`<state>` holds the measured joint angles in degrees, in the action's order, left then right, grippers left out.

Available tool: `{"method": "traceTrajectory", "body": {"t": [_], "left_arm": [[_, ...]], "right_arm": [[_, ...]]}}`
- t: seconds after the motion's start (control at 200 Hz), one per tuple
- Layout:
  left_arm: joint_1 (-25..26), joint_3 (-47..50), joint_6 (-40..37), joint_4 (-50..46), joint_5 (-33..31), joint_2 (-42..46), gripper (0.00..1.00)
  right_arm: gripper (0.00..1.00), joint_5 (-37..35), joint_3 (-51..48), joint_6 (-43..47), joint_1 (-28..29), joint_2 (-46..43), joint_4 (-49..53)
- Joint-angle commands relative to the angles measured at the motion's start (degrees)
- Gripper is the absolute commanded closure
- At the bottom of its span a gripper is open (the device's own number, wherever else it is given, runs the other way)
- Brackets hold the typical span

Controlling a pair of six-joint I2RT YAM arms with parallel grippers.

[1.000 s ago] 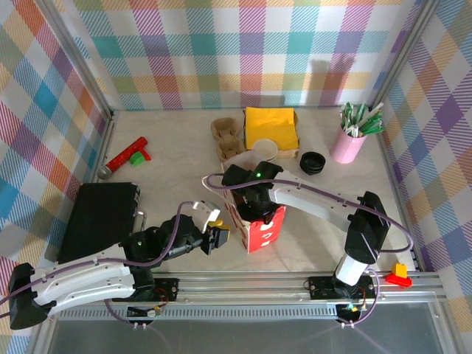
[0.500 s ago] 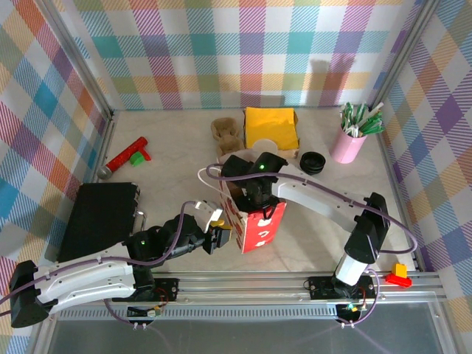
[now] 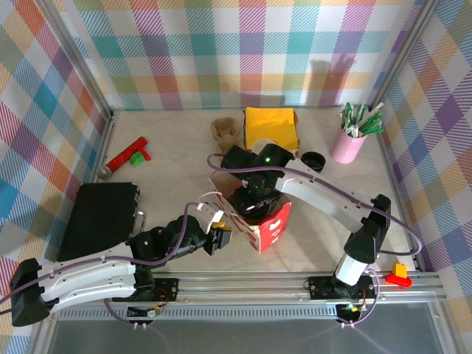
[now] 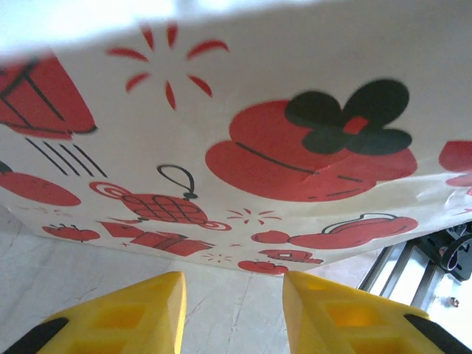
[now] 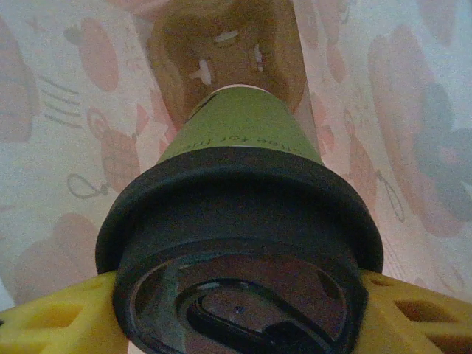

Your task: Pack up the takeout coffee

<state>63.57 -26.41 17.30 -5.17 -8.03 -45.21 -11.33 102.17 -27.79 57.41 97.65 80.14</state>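
Fingers (image 4: 147,302) of the left gripper (image 4: 234,284) are yellow and stand a little apart. They hold nothing. They point at the white side of the paper bag (image 4: 243,147) with its red pictures, and the bag is just in front of them. From above, the left gripper (image 3: 220,237) sits at the near left side of the bag (image 3: 271,227). It has stayed in the same spot since a second ago.

The bag has turned a bit since then, and its back rim now sits nearer and farther to the left. The right arm (image 3: 324,203) has moved a little farther and to the right, and goes down into the open top.

Inside the bag, the right gripper (image 5: 240,295) holds the takeout coffee (image 5: 243,133). Its yellow fingers (image 5: 51,324) press on both sides of the black lid (image 5: 236,192). The green part of the cup points down at a brown cardboard shape (image 5: 221,44) on the bag's floor. I cannot tell if the cup touches it.

Farther left on the table (image 3: 169,147) lie a black box (image 3: 99,217) and a red tool (image 3: 125,156). At the far side are a brown cardboard piece (image 3: 225,131), a yellow cloth (image 3: 271,127), a loose black lid (image 3: 315,158) and a pink cup of sticks (image 3: 348,144). These have not moved.
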Motion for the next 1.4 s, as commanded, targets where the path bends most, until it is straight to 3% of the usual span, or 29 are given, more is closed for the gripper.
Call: {"method": "traceTrajectory", "body": {"t": [0.0,0.945,1.395], "left_arm": [[-0.73,2.14,1.23,3.55,0.01,-0.59,0.61],[-2.67,-0.59,0.97,4.03,0.31,-4.00,0.61],[-2.75,0.02,1.51,4.39,0.52,-4.62,0.61]], "right_arm": [[0.52,-0.71,3.01,0.38,-0.14,0.90,2.24],[0.52,-4.34,27.12,5.73,-3.54,0.19,15.27],[0.53,-2.32,36.77,7.75,-13.58,-5.74,21.23]]}}
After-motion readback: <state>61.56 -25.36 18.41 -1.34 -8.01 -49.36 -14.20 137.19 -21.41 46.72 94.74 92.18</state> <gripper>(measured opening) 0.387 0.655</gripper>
